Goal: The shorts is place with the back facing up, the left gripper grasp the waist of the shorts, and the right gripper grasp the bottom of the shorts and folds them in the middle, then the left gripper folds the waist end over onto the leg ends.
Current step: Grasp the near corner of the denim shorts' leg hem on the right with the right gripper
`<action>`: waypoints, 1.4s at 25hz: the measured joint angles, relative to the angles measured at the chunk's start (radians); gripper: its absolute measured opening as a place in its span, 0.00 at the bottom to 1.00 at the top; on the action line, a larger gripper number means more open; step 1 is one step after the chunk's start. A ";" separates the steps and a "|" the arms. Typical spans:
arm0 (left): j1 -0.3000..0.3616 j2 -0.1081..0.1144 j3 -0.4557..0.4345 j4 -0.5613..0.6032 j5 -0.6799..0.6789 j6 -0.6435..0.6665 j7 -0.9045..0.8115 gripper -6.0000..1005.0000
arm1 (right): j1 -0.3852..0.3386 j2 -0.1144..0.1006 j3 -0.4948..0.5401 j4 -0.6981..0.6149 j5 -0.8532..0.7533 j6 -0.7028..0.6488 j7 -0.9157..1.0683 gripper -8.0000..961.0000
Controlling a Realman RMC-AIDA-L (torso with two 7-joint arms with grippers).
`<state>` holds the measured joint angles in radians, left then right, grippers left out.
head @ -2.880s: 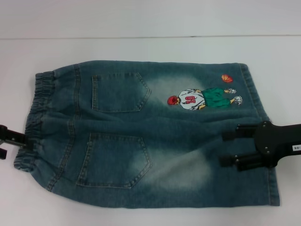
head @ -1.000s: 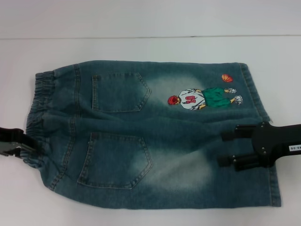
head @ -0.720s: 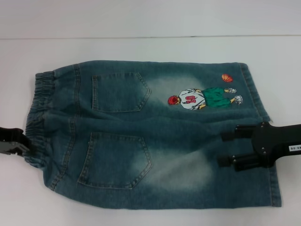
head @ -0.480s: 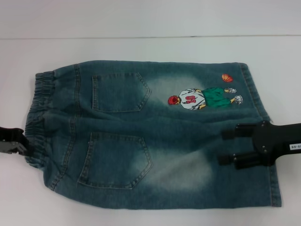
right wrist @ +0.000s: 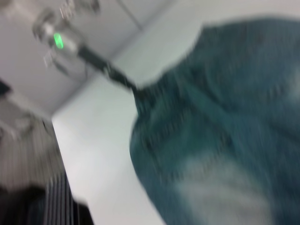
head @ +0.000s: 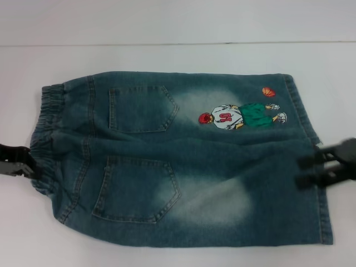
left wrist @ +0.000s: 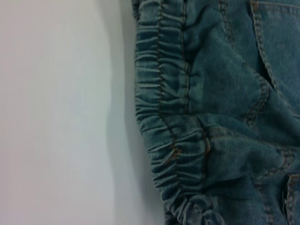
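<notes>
The shorts [head: 183, 158] lie flat on the white bench [head: 167, 55], back side up, and no fold is made yet. The left gripper [head: 16, 167] is at the waist of the shorts [head: 44, 144]; its jaws are closed on the cloth. The right gripper [head: 311, 169] is over the bottom of the shorts [head: 311, 161], jaws apart, holding nothing. The right grasp and both folds are left to do.

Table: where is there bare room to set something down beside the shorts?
Bare table runs in a wide strip beyond the shorts' far edge. A smaller patch lies by the waist, but the left claw sits there. The right claw crowds the hem side.
</notes>
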<state>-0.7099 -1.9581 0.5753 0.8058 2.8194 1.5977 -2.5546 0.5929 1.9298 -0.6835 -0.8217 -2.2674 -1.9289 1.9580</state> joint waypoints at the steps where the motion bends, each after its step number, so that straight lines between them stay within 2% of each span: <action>1: -0.001 0.000 0.000 0.003 0.000 0.002 0.000 0.05 | 0.002 -0.001 0.002 -0.024 -0.035 -0.024 0.010 0.95; 2: -0.003 -0.001 0.001 0.003 0.000 0.003 0.000 0.05 | 0.003 -0.001 -0.003 -0.071 -0.107 -0.048 0.023 0.95; 10: -0.011 0.006 0.001 0.004 0.000 0.011 0.003 0.05 | 0.013 0.009 -0.062 -0.073 -0.342 -0.054 0.024 0.95; 19: -0.011 0.006 0.001 0.004 0.000 0.006 0.004 0.05 | 0.033 0.013 -0.101 -0.040 -0.439 -0.048 0.025 0.95; 35: -0.026 0.002 0.000 0.004 -0.001 0.011 0.004 0.05 | 0.095 0.025 -0.142 0.081 -0.495 0.046 0.032 0.95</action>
<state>-0.7356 -1.9557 0.5753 0.8099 2.8183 1.6084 -2.5508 0.6878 1.9548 -0.8252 -0.7404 -2.7627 -1.8828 1.9899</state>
